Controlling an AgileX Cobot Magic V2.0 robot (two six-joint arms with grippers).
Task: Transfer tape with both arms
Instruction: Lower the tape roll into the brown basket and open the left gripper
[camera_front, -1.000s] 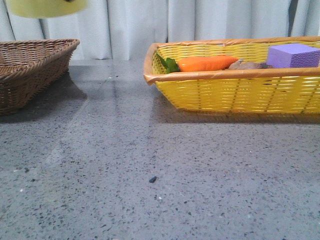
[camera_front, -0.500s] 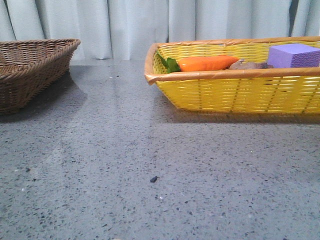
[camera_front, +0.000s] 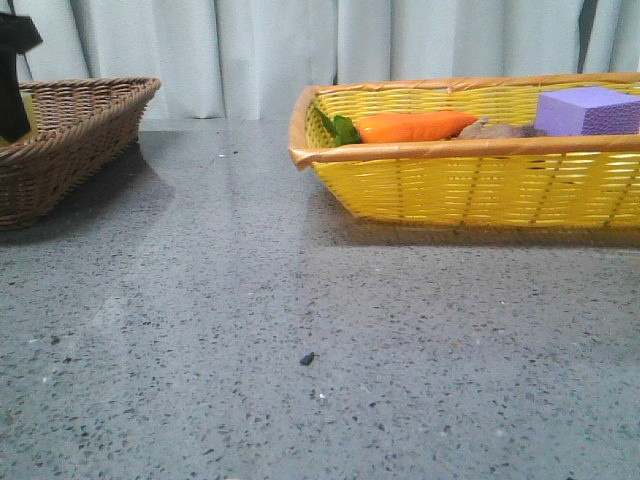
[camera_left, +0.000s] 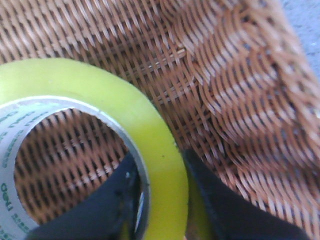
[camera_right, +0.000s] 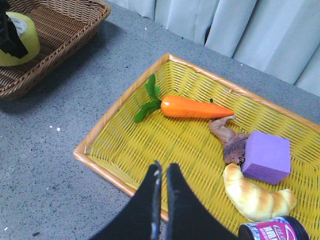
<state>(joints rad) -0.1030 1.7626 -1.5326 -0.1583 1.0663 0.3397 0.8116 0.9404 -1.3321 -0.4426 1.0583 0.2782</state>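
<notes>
The left gripper (camera_left: 160, 200) was clamped on the tape (camera_left: 150, 135), one finger inside the white core and one against the outer yellow face; the roll hung over the woven floor of the brown basket (camera_left: 240, 90), whether touching it I could not tell; in the right wrist view the tape (camera_right: 20, 37) sat within that basket (camera_right: 75, 25) at about ten o'clock from the yellow basket (camera_right: 115, 145). The right gripper (camera_right: 162, 200) hovered above the yellow basket's near rim, its fingers drawn almost together on nothing; inside lay a carrot (camera_right: 192, 106), with a purple block (camera_right: 266, 157) at about four o'clock from it and a croissant (camera_right: 255, 197) just beside the block.
</notes>
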